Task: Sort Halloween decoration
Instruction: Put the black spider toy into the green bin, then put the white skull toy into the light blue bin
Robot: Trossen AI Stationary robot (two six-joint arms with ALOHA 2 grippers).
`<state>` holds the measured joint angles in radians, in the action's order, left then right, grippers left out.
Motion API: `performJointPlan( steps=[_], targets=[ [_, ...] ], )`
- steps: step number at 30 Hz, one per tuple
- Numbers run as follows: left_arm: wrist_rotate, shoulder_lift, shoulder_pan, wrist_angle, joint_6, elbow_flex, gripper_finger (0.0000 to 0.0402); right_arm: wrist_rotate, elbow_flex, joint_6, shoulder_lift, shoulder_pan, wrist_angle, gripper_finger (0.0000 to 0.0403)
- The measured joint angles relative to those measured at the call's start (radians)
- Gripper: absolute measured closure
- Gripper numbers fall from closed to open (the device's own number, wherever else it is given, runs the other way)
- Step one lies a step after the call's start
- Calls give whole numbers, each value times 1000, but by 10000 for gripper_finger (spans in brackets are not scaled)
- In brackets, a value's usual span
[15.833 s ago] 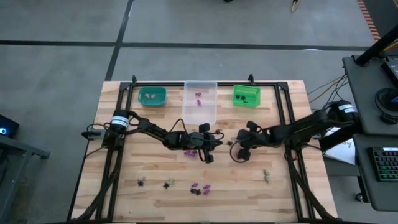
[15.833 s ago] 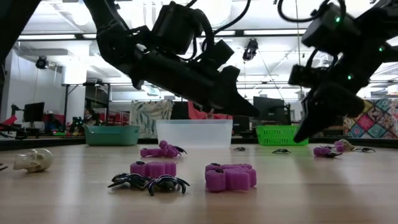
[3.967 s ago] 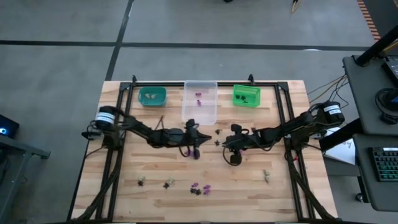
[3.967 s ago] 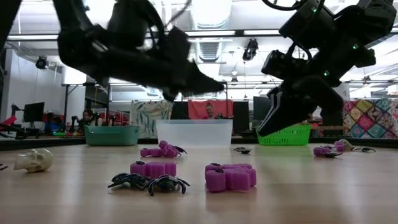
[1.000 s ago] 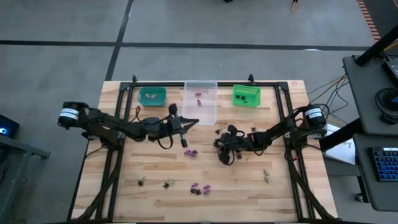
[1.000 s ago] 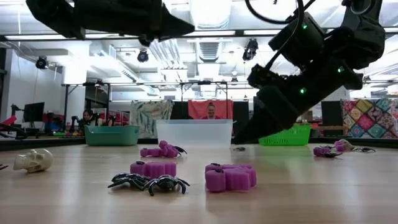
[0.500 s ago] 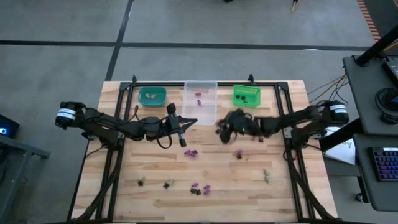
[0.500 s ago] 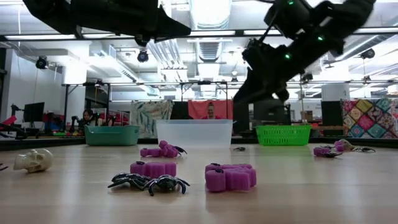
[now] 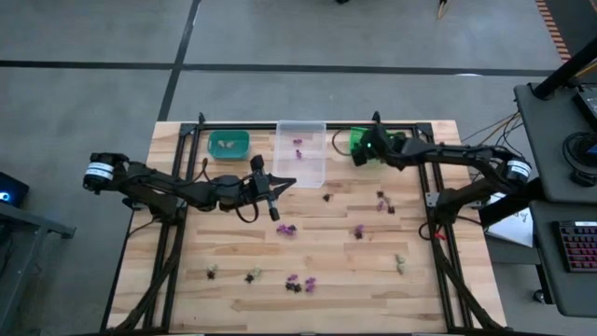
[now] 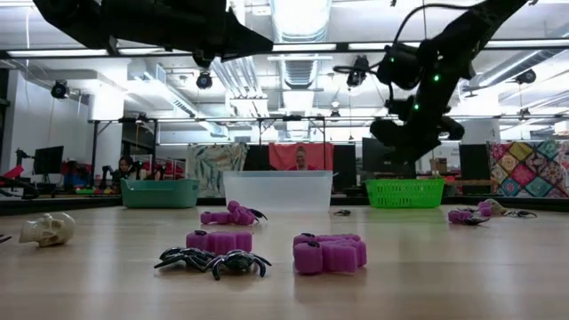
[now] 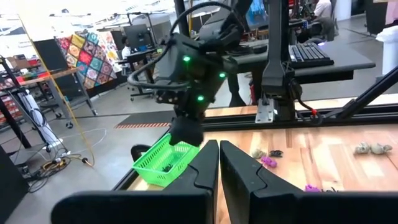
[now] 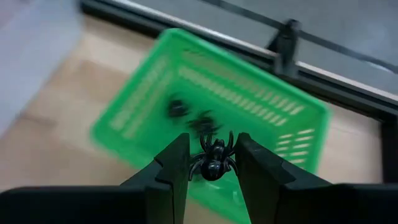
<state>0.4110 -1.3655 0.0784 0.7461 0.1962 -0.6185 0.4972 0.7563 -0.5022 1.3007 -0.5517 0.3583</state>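
Over the green bin, right pincer has arrived gripping a black spider.

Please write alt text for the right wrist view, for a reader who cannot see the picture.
The right gripper holds a small black plastic spider between its two dark fingers, above a green basket on the wooden table. Two or three dark trinkets already lie inside the basket, but they are too blurred to identify.

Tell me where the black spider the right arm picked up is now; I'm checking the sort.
The black spider is pinched in the right gripper, held above the green bin at the table's far edge, right of the clear bin.
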Motion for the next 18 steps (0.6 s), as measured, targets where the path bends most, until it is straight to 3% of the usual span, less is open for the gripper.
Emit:
performJointPlan(
  steps=[3, 12, 18],
  targets=[
    [0, 0, 0, -15, -22, -1, 402, -22, 0, -2, 0, -31, -1, 284],
    [-2, -3, 0, -64, -82, -1, 402, -53, 0, 24, 2, -47, -30, 203],
    [-2, -3, 2, -135, -176, -1, 402, -124, 6, 47, -33, -21, -57, 184]
  ],
)
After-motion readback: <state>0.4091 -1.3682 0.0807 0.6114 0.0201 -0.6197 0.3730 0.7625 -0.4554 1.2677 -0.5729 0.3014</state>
